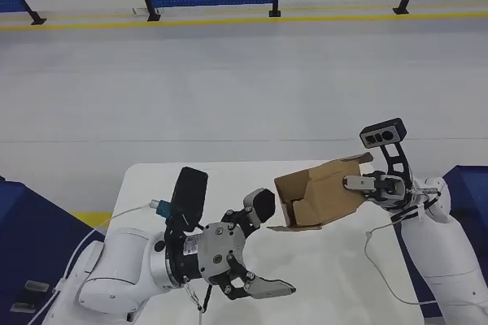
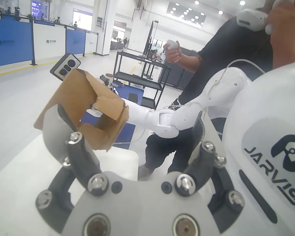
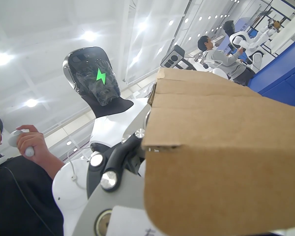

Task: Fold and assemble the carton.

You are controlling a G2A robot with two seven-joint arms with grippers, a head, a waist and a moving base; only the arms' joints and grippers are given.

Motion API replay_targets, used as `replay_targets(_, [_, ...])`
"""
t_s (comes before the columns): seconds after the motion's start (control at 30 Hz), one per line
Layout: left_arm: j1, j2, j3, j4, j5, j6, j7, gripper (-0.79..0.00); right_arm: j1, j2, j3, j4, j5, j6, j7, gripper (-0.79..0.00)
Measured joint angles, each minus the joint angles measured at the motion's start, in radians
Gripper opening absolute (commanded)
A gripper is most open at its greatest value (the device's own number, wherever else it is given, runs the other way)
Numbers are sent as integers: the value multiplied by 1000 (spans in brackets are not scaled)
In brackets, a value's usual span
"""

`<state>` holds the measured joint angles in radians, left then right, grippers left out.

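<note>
Carton [image 1: 317,199]: you have it squared into a tube; end flaps left to close
Right gripper [image 1: 366,184]: pinching its wall
Left gripper [image 1: 267,245]: spread, empty

Brown cardboard carton [image 1: 321,195] is tilted over the right side of the bench [image 1: 146,187]. It's half-formed: walls squared into a tube, open mouth facing left, end flaps loose, one bent inward, another sticking out below.

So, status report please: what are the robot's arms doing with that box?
Right tool shut on brown cardboard carton. Left tool open, at its open end. Nothing between.
</note>
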<state>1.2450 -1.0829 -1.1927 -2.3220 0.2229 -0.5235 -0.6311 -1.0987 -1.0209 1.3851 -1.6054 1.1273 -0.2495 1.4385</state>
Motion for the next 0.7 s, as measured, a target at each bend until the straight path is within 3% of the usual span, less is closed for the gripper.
replay_targets(0.1, [7,3,-36,-27,35,-3,-11,0,1,-1,0,-2,2,23,8,-785])
replay_targets(0.3, [6,4,-24,-23,44,3,-20,0,1,-1,0,-4,-1,25,7,-785])
replay_targets(0.43, [-55,11,-24,-28,141,-36,-131,0,-13,-2,3,-32,-19,32,-25,-785])
replay_targets(0.7, [-239,17,21,-28,129,-49,-344,0,-24,-4,11,-48,-51,33,-10,-785])
